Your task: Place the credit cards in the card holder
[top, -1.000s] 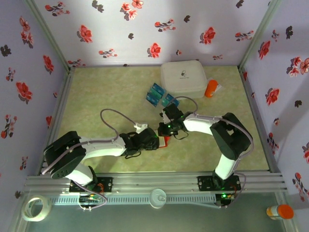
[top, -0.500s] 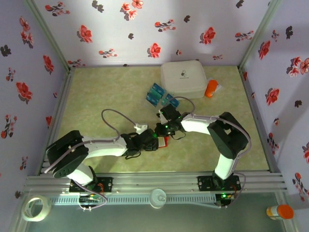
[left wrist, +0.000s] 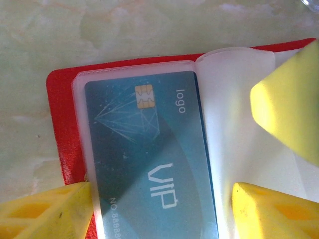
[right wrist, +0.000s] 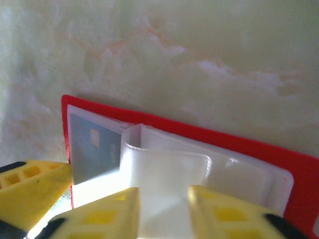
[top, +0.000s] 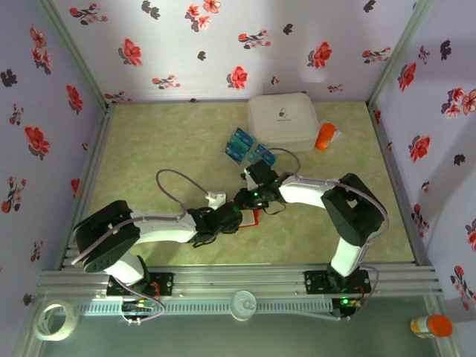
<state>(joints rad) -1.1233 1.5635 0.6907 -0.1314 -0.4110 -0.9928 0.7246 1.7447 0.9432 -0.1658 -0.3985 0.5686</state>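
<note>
The red card holder point(left wrist: 57, 124) point(top: 256, 218) lies open on the table, between the two grippers. A teal credit card point(left wrist: 144, 149) printed "VIP" sits inside its left clear pocket. My left gripper point(left wrist: 159, 214) is open; its yellow fingers point(left wrist: 45, 211) straddle that pocket, one at each side. My right gripper point(right wrist: 164, 214) is open, with a raised clear pocket leaf point(right wrist: 169, 169) standing between its fingers. The same card point(right wrist: 92, 149) shows at the holder's left end. At least three more credit cards, blue point(top: 238, 145) and teal point(top: 261, 155), lie loose farther back.
A big white rounded case point(top: 282, 119) stands at the back with an orange bottle point(top: 325, 136) to its right. Both arms meet at the table's middle front. Flowered walls close in three sides. Bare green tabletop point(top: 163, 141) spreads to the left.
My right gripper, shut a second ago, has parted its fingers. My left gripper's fingers have come closer together round the pocket. Both grippers have crept slightly left.
</note>
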